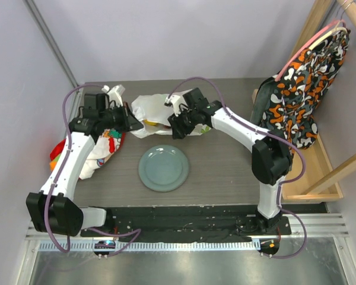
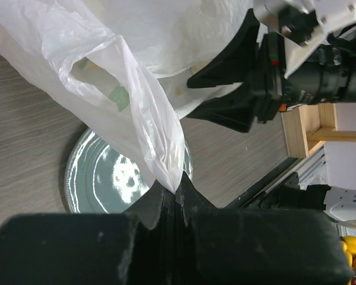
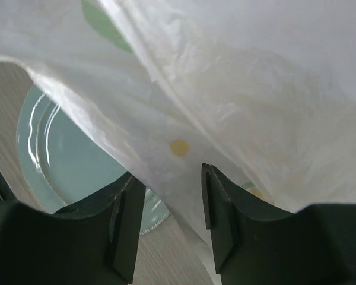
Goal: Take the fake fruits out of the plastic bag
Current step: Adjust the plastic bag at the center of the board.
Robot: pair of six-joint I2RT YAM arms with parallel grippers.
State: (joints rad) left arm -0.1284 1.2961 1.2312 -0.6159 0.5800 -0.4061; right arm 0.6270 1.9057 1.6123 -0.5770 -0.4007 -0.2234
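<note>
Left wrist, left tool (image 2: 175, 195) pinching plastic bag (image 2: 136, 77) edge, plate (image 2: 98, 181) near

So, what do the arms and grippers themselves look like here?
Both arms, left arm and right arm, have white links and bulky black joints, each with a thin mauve cable. The left gripper and right gripper have matte black wedge-shaped fingers.

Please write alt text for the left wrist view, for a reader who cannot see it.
The left gripper, jaws shut, pinches an edge of the white bag, which stretches up above a green plate. The right gripper is at the bag in the upper right of the picture, jaws apart.
</note>
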